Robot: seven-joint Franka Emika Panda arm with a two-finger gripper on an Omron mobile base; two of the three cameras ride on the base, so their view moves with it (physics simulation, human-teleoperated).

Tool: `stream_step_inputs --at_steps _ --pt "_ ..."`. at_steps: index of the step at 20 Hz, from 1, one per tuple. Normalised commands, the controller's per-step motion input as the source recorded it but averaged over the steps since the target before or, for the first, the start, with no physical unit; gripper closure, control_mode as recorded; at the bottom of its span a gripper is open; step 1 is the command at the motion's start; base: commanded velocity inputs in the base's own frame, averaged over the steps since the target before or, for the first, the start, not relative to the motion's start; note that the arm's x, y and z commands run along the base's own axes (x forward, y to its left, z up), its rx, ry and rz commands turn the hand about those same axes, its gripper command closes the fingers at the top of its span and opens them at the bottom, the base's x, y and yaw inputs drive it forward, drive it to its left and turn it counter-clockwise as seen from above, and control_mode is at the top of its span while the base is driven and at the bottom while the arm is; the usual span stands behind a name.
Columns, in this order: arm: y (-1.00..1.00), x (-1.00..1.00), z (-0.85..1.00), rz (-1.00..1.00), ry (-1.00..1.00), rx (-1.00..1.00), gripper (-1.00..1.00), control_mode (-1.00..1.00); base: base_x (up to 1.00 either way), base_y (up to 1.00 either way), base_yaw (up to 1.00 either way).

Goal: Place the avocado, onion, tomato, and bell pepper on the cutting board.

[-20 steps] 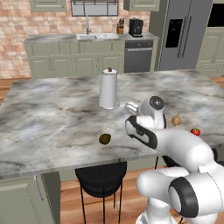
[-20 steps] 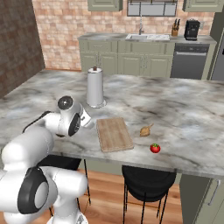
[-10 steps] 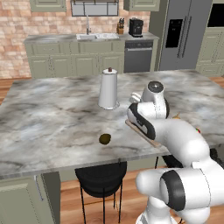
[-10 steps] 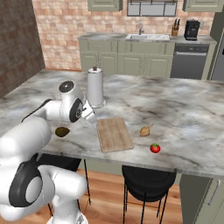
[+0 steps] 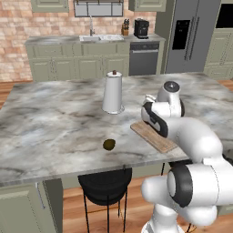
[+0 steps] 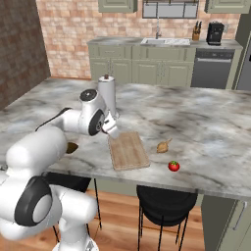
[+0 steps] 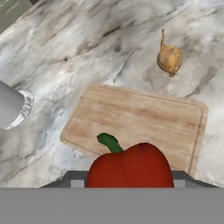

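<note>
In the hand view the red bell pepper (image 7: 130, 168) with its green stem sits between my fingers, and my gripper (image 6: 111, 128) is shut on it. It hangs over the near edge of the wooden cutting board (image 7: 135, 117) (image 6: 128, 150) (image 5: 153, 136), which is bare. The tan onion (image 7: 169, 59) (image 6: 163, 146) lies on the counter just beyond the board. The red tomato (image 6: 173, 166) sits to the right of the board near the counter's front edge. The dark avocado (image 5: 108, 144) (image 6: 72, 147) lies on the counter left of the board, partly behind my arm in the right base view.
A white paper-towel roll on a stand (image 5: 113, 93) (image 6: 108, 95) (image 7: 9, 105) stands just behind and left of the board, close to my hand. The marble island counter (image 5: 50, 123) stretches wide to the left. Black stools (image 5: 104, 187) stand below its front edge.
My hand has swung a little toward the cutting board with the pepper in it, and the forearm has shifted, uncovering the avocado in the right base view. The produce on the counter has not moved.
</note>
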Motion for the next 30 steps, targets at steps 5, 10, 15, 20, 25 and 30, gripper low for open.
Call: stream_step_inputs --at_steps 5,10,15,20,25,30 --pt "-0.32 0.40 -0.22 0.00 0.05 0.00 1.00 -1.00 0.00 0.00 0.00" --pt "-0.24 0.53 -0.21 0.02 0.04 0.00 1.00 -1.00 0.00 0.00 0.00" --pt "-0.07 0.55 -0.28 0.04 0.03 0.00 1.00 -1.00 0.00 0.00 0.00" --pt "0.00 0.44 -0.44 0.01 0.04 0.00 1.00 -1.00 0.00 0.00 0.00" --pt "-0.03 0.32 -0.45 0.00 0.05 0.00 1.00 -1.00 0.00 0.00 0.00" --pt "-0.10 0.17 -0.42 0.00 0.03 0.00 1.00 -1.00 0.00 0.00 0.00"
